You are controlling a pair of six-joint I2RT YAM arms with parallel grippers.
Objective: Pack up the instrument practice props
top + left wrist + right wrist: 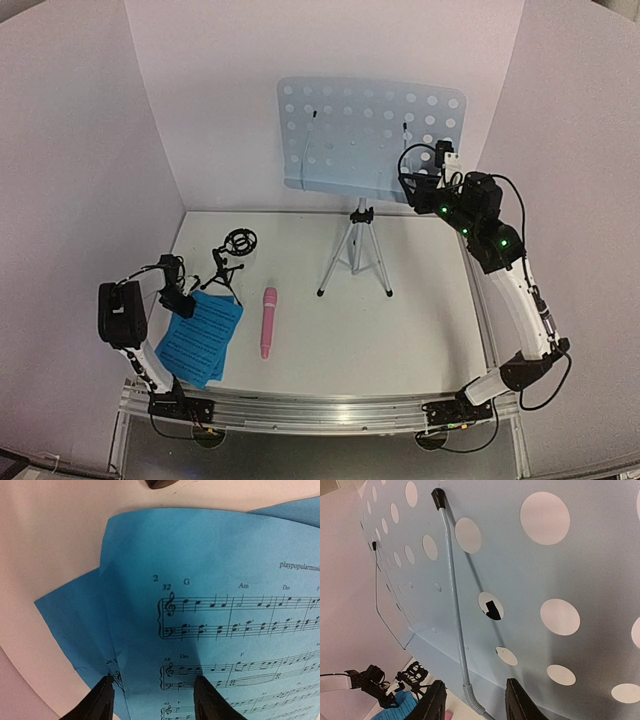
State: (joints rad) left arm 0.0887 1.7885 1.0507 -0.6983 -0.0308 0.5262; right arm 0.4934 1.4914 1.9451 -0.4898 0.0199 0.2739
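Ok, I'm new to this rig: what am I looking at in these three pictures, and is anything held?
Two robot arms, each ending in a two-finger gripper. The wide picture looks down from above and behind them; the other two come from cameras on the wrists. On the white table are blue sheet-music pages, a pink microphone and a small black mic stand; a pale-blue music stand stands at the back. The left gripper hangs low over the pages, jaws open. The right gripper is up at the music stand's lower edge, jaws open, a wire page holder showing between them. Neither holds anything.
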